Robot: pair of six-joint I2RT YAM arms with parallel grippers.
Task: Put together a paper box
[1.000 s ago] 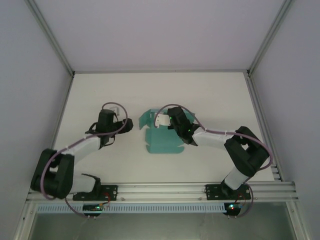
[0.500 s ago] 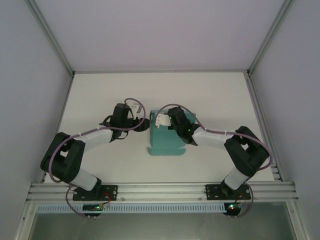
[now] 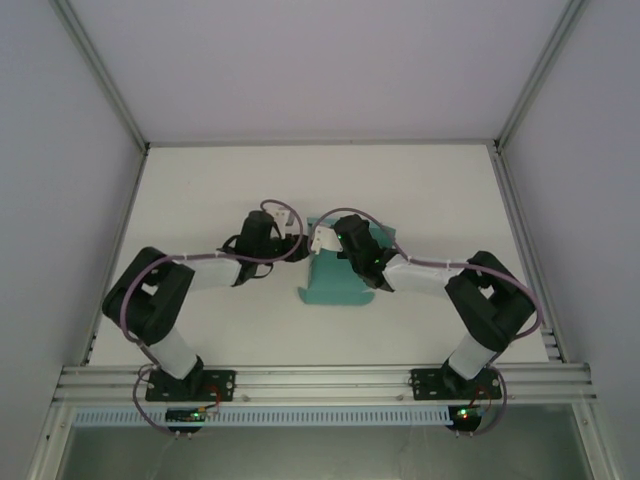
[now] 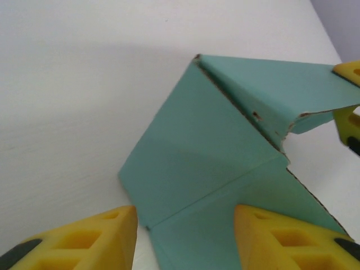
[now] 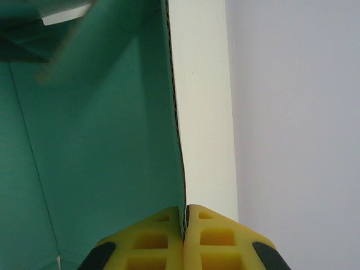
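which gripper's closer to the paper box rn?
Right. The right gripper is pinched shut on the paper box edge; the left gripper sits open at its left side, contact unclear.

The paper box is thin matt teal card; the table is smooth matt white.
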